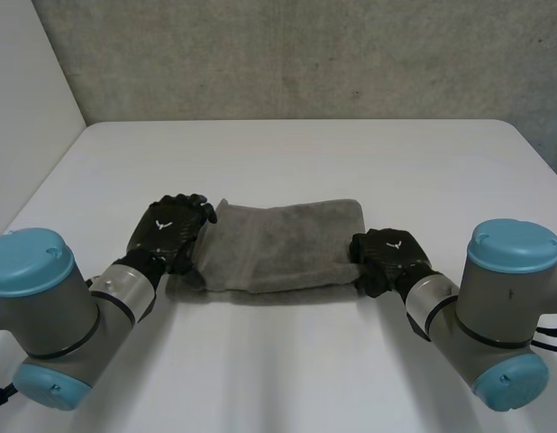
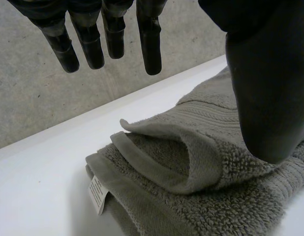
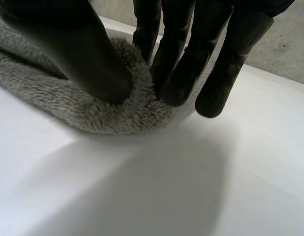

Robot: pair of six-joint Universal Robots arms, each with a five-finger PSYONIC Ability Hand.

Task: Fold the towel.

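Our right hand pinches the towel at its 3 o'clock end, thumb against fingers; our left hand hangs open over the 9 o'clock end, holding nothing. The towel lies folded in the middle of the table. We reckon a one-sided pull would drag it askew and let the loose 9 o'clock layers spill open.
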